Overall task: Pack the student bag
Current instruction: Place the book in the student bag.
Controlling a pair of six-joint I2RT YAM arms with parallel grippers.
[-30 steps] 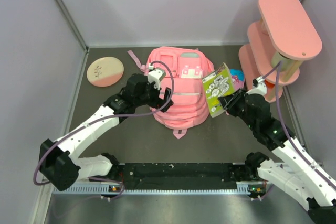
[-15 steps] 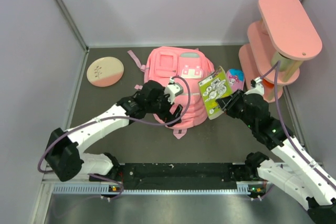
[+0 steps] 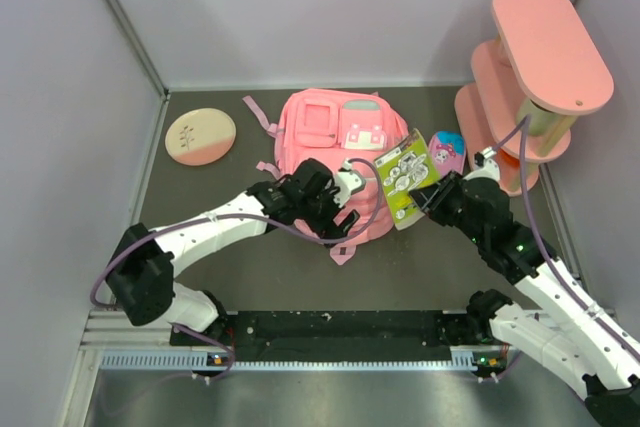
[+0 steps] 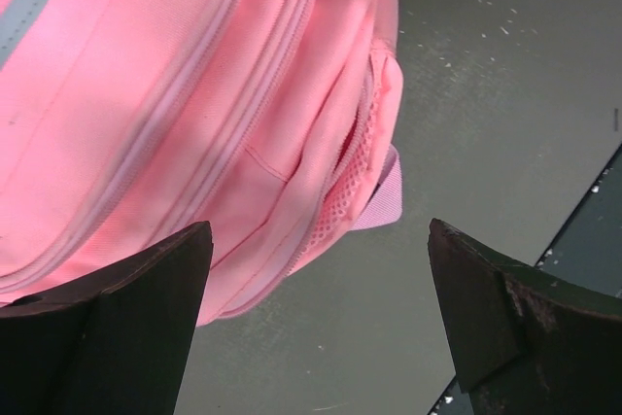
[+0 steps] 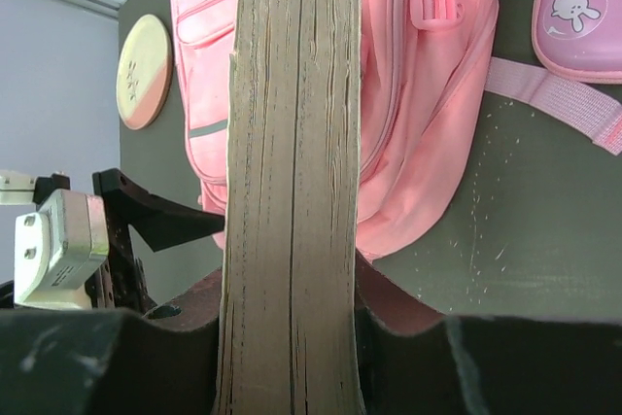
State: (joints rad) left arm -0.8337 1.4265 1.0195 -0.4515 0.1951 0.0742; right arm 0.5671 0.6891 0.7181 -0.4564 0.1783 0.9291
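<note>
- Left gripper [image 3: 343, 209] with jaws spread wide and nothing between them, low over the near end of the bag [image 3: 318, 137]; in its wrist view, pink seams, zipper lines and a mesh side pocket just beyond the dark fingertips [image 4: 146, 298].
- Right gripper [image 3: 428, 199] clamped on a book [image 3: 405, 175], held up on edge just right of the bag, green cover tilted toward the overhead camera; in its wrist view, worn page edges upright between the jaws.
- Bag flat on the dark tabletop [image 3: 400, 267], about mid-table between the two arms, front pockets and white patch facing up, a strap trailing at its far left, a small loop at its near end.
- Pink pencil case [image 3: 447, 151] on the tabletop just right of the bag, partly behind the book.
- Round cream-and-pink plate [image 3: 201, 137] at far left, well apart from the bag.
- Pink tiered shelf [image 3: 550, 47] in the far right corner, beyond the pencil case.
</note>
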